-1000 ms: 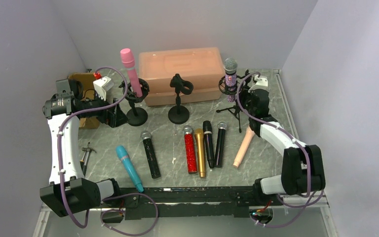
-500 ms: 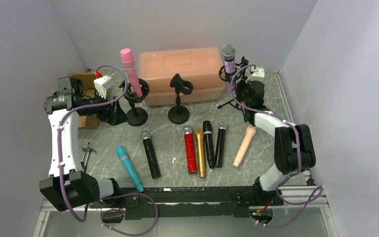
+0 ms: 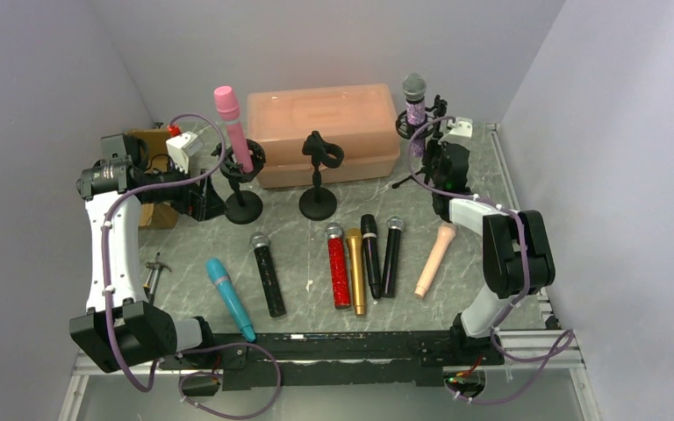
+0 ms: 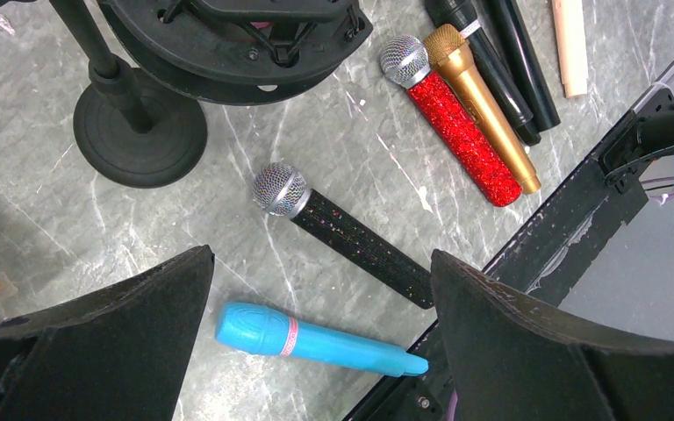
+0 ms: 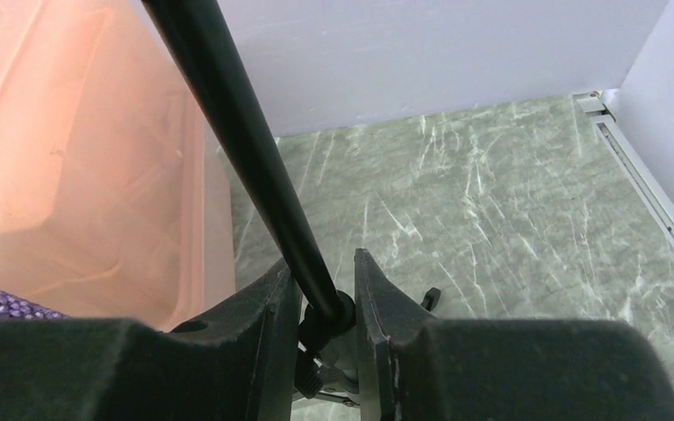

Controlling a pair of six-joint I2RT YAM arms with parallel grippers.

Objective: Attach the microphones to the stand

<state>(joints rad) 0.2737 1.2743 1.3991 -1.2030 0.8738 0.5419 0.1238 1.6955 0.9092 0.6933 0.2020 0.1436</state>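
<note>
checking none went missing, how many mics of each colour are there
pink microphone: 1
purple glitter microphone: 1
teal microphone: 1
black microphones: 3
red glitter microphone: 1
gold microphone: 1
peach microphone: 1
total: 9

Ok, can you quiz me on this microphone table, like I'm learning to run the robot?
1. True or false: the pink microphone sits in the left stand.
2. What is the right end effector shut on? A) nothing B) the tripod pole C) the peach microphone
3. Fill in: the red glitter microphone lies right beside the ____ microphone.
Key: 1 true; 2 B; 3 the gold microphone.
</note>
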